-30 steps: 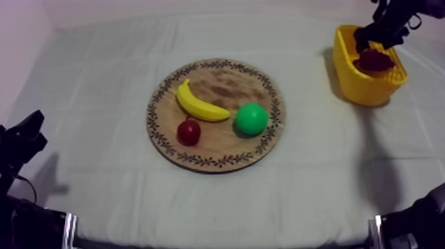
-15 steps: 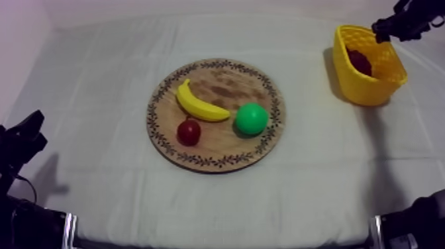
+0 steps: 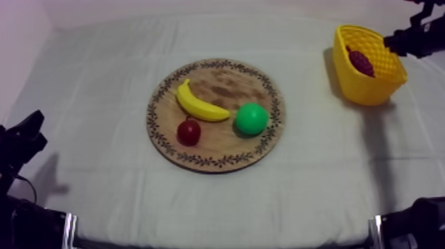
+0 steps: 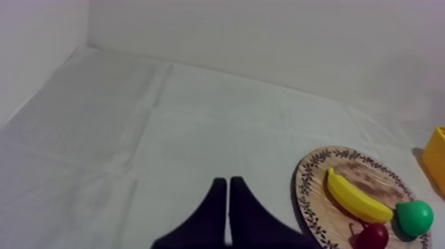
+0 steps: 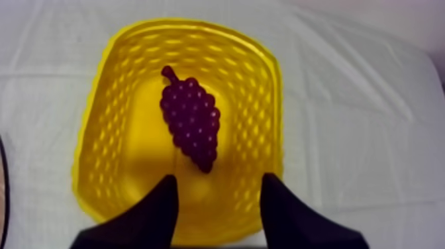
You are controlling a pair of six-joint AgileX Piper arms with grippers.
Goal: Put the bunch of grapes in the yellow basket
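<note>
Purple grapes (image 5: 191, 122) lie flat on the floor of the basket (image 5: 93, 152), which stands at the upper right of the top view, well apart from the board (image 3: 218, 159) in the middle of the tabletop (image 3: 99, 99). To my eye the job is done, bar the arm going home. The right pincer (image 5: 218, 180) hangs over the basket's rim, fingers about half open, holding nothing and clear of the grapes. The left pincer (image 4: 227, 185) sits low at the left, clenched into a narrow wedge on nothing. Banana (image 3: 198, 106) and small red fruit (image 3: 189, 132) rest on the board.
</note>
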